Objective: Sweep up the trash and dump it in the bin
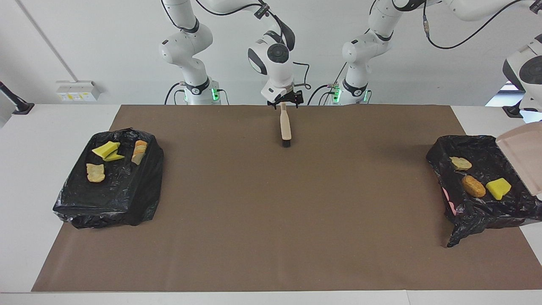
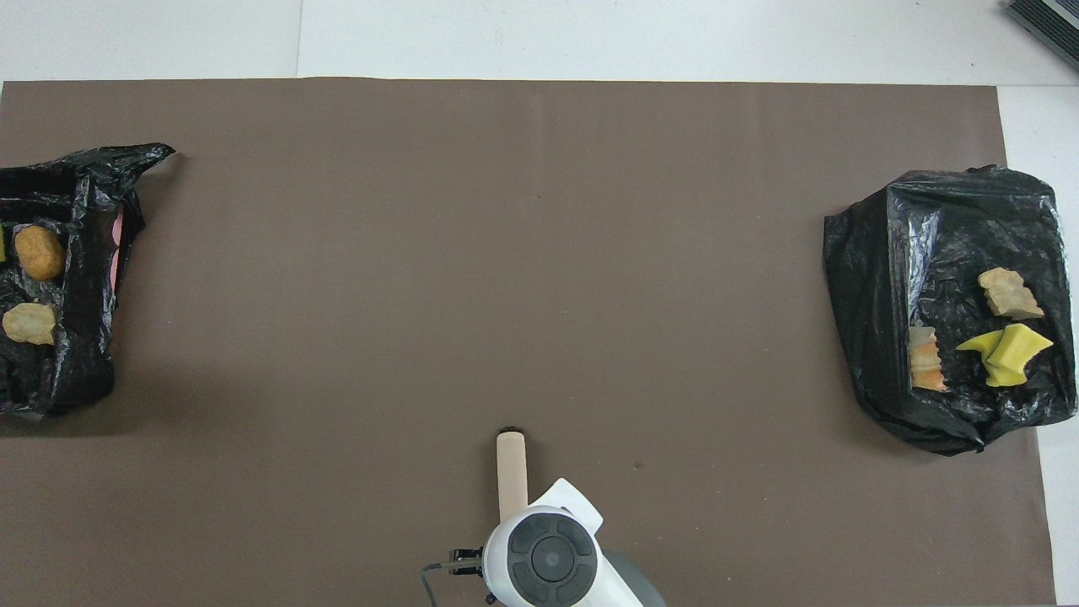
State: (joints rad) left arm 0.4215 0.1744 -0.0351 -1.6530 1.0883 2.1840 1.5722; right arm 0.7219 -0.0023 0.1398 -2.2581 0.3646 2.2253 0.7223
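The beige dustpan (image 1: 524, 156) hangs steeply tilted and empty over the black-bagged bin (image 1: 440, 154) at the left arm's end of the table. The left arm's wrist (image 1: 527, 72) is above it; its gripper is past the picture's edge. Three pieces of trash lie in this bin: a tan lump (image 1: 460, 163), an orange lump (image 1: 473, 186) and a yellow chunk (image 1: 498, 188). My right gripper (image 1: 284, 102) stands open over the handle end of the brush (image 1: 286, 127), which lies on the mat near the robots.
A second black-bagged bin (image 1: 127, 199) at the right arm's end holds yellow chunks (image 1: 108, 151), an orange-tan piece (image 1: 139, 151) and a tan piece (image 1: 95, 172). A brown mat (image 1: 271, 212) covers the table between the bins.
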